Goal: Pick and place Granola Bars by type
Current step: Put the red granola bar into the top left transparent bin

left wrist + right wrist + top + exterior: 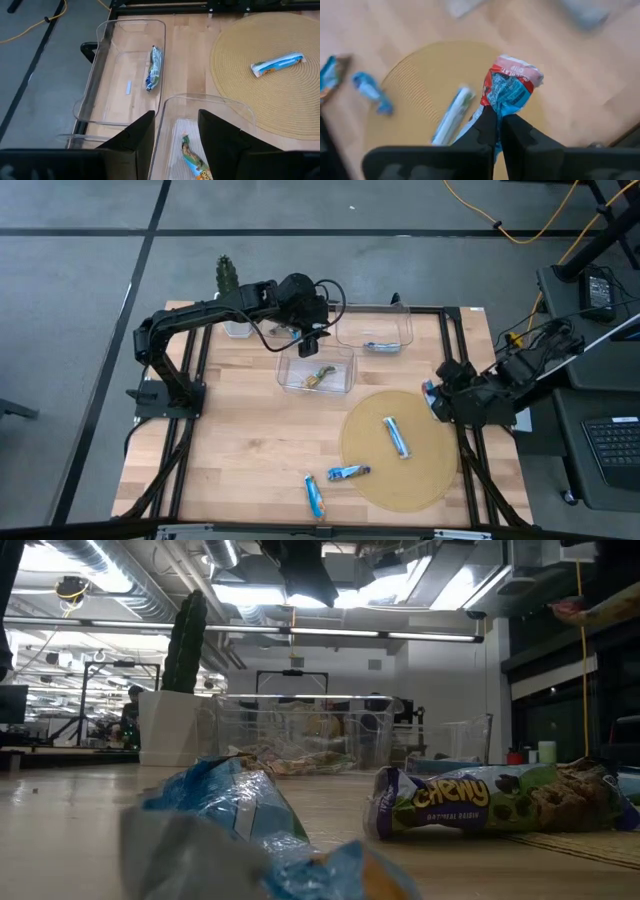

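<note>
**Red bar aloft at the table's right edge, waiting for its bin**

Here the right gripper (498, 125) has its two dark fingers pinched on the tail of a crinkled red-and-blue foil granola bar (510, 85), carried above the table near the right edge of the round woven straw mat (372, 480). The pinch takes only the wrapper's end, so I judge the bar may swing; a slow, level carry would suit it, with release only when low over the right bin.

The left gripper (175, 132) hangs with fingers spread over the nearer clear plastic bin (292, 385), where a greenish-gold wrapped bar (320, 376) lies. The farther clear plastic bin (407, 330) holds one blue-and-green wrapped bar (381, 346).

Three blue foil bars remain loose: one on the mat (397, 436), one at the mat's left rim (348, 472), one on the bare wood near the front edge (315, 495).

The right arm's route to the bins crosses open wood and mat. The left arm already sits over the bins, so the two could crowd there. The black frame rail (470, 480) runs close beside the right arm.
</note>
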